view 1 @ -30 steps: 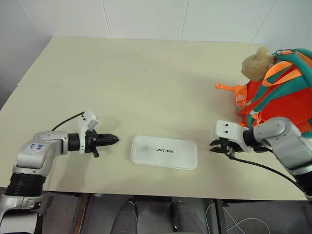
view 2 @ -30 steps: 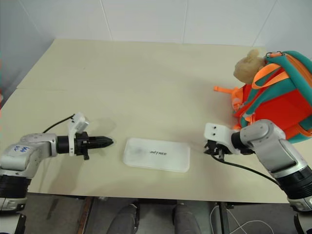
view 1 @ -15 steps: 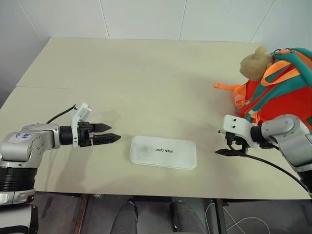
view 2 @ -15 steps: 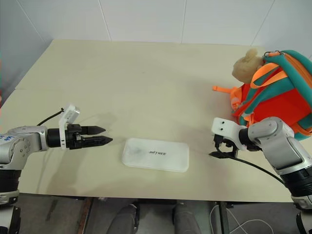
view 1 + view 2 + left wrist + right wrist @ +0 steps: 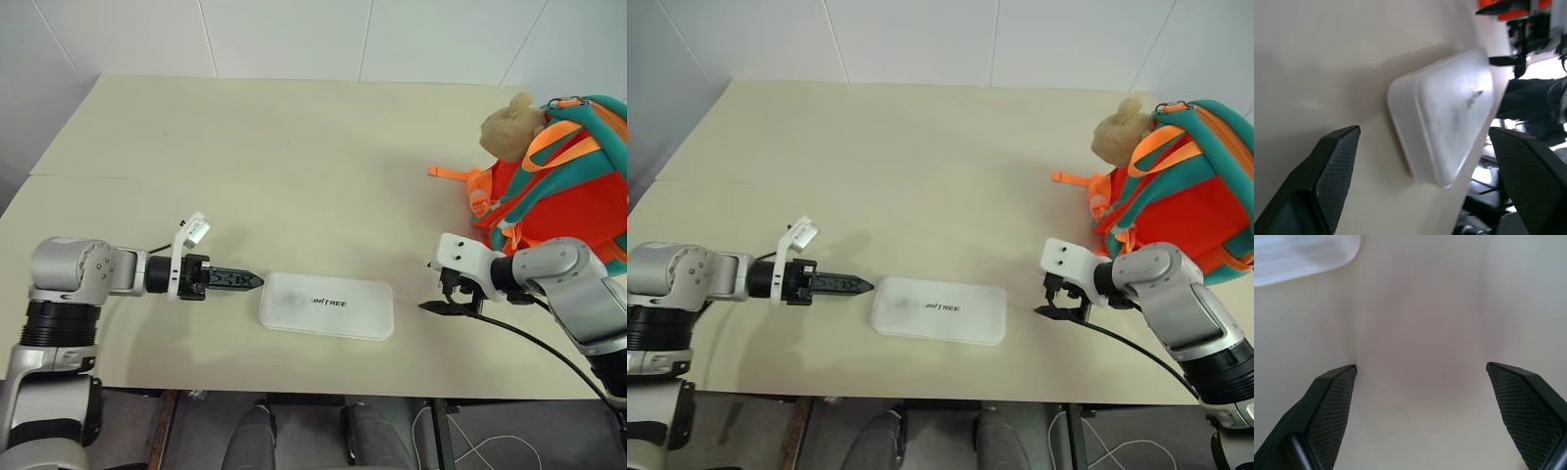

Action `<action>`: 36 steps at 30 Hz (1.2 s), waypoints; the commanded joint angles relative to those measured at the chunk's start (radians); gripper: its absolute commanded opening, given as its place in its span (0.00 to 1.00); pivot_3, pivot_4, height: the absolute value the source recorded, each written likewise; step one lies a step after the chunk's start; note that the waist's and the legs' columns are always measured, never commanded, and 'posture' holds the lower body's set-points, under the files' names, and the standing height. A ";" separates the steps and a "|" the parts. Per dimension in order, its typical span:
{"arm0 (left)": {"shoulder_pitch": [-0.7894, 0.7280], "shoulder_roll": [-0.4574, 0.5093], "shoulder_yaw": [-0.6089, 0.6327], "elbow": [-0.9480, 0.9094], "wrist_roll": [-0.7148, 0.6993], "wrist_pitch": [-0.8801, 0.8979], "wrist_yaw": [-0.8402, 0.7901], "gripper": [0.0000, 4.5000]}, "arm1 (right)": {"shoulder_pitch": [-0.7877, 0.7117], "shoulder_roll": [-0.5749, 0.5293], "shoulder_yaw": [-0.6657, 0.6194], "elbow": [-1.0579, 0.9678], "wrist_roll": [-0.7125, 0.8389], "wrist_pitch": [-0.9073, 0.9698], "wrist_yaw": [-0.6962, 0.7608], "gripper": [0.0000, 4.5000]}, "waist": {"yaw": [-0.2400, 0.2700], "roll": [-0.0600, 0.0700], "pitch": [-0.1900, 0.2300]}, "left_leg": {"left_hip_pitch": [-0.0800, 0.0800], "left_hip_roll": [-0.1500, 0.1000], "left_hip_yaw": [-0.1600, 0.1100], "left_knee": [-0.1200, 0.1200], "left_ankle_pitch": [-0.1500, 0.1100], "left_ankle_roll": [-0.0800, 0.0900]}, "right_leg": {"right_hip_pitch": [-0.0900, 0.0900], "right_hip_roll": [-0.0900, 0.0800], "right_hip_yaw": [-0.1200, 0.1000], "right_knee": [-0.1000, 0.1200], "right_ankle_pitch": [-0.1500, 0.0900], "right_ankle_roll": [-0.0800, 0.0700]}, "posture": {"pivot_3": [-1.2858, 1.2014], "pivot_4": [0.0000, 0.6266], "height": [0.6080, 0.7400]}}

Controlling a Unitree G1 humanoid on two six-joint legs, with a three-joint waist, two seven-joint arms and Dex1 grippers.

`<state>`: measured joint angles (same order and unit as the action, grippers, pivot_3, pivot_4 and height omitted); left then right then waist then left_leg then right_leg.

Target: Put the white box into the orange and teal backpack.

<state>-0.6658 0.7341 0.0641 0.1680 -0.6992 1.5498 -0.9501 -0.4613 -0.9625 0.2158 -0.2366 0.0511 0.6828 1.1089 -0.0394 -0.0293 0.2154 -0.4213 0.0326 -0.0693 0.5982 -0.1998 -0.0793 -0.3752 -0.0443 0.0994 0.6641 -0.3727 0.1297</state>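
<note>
White box (image 5: pixel 327 310) flat on table (image 5: pixel 294 166)

The white box (image 5: pixel 327 306) lies on the table (image 5: pixel 294 147), backpack (image 5: pixel 563 186) far right.

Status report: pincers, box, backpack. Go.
Both pincers open, left and right flanking the white box, neither touching. Box flat on table. Orange and teal backpack at right. Right pincer between.

1. "UNITREE" in small dark letters is printed on the flat top of the white box (image 5: pixel 326 305), near its middle, well apart from the orange and teal backpack (image 5: pixel 563 191).
</note>
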 commanded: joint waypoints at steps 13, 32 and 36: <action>0.016 -0.147 0.096 0.131 -0.039 0.065 0.105 1.00 | 0.042 0.054 0.007 -0.080 0.034 0.066 -0.057 1.00 | 0.005 -0.001 -0.001 | 0.002 0.000 0.000 0.007 0.000 0.000 | 0.004 0.000 0.000 0.003 0.001 0.002 | 0.52 0.24 1.00; 0.062 -0.178 0.044 0.084 -0.148 0.065 0.204 1.00 | -0.017 0.137 0.072 -0.095 0.028 0.103 -0.085 1.00 | 0.004 -0.001 -0.001 | 0.015 -0.001 0.000 0.001 -0.001 0.000 | 0.018 -0.001 0.000 -0.005 0.003 0.003 | 0.52 0.24 1.00; 0.082 -0.202 0.052 0.060 -0.162 0.065 0.234 1.00 | -0.024 0.138 0.075 -0.093 0.028 0.105 -0.085 1.00 | 0.006 -0.001 -0.001 | 0.015 -0.001 0.000 0.001 -0.001 0.000 | 0.018 -0.001 0.000 -0.006 0.003 0.003 | 0.52 0.24 1.00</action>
<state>-0.6167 0.5473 0.1462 0.2368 -0.8601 1.6007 -0.7447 -0.4812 -0.8331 0.2754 -0.3061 0.0691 0.7866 1.0248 -0.0334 -0.0302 0.2144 -0.4061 0.0315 -0.0693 0.5992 -0.2007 -0.0790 -0.3570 -0.0458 0.0997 0.6583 -0.3701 0.1327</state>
